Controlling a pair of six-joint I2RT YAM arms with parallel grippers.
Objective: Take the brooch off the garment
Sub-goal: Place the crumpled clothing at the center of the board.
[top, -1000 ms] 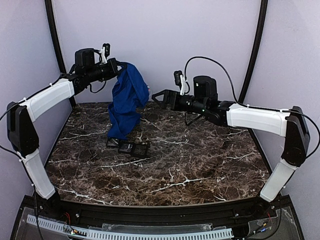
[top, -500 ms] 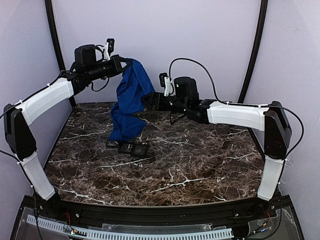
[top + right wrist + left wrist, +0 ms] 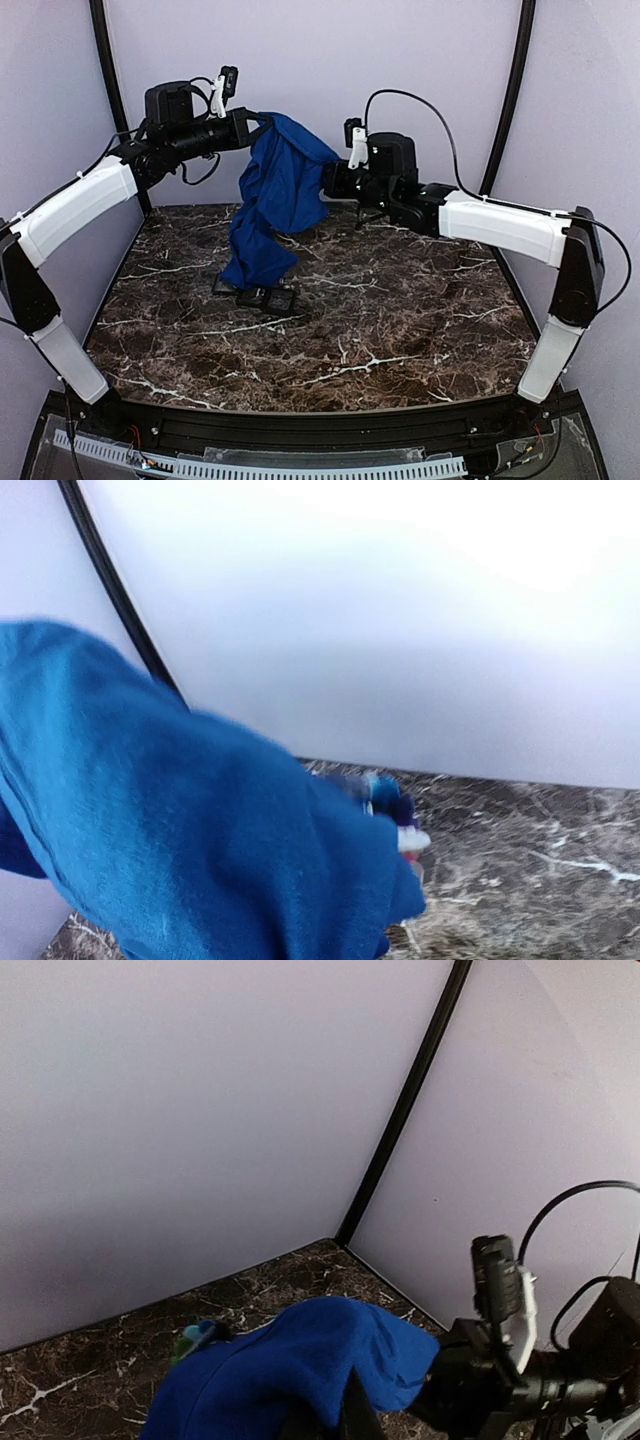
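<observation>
From above, one blue garment (image 3: 275, 205) hangs over the dark marble tabletop (image 3: 400, 320), held up between two arms. The left gripper (image 3: 250, 122) has its jaws pressed together on the garment's top left corner. The right gripper (image 3: 328, 180) meets the garment's upper right edge, and a fold of cloth is drawn out to it. The garment's hem reaches down to a cluster of small dark square trays (image 3: 268, 298). Two of them show plainly and a third is half hidden under the hem. No pin can be made out from here. In the left wrist view the garment bulges across the bottom. One small green and blue lump, the brooch (image 3: 193, 1340), sits at the garment's left edge on the side nearer the back wall. The right gripper's jaws are closed on the garment's opposite end, well apart from the brooch. In the right wrist view the garment fills the left and hides the jaws. The brooch (image 3: 395, 818) is blurred, with blue, purple and pink showing, and it clings to the garment's right edge.
</observation>
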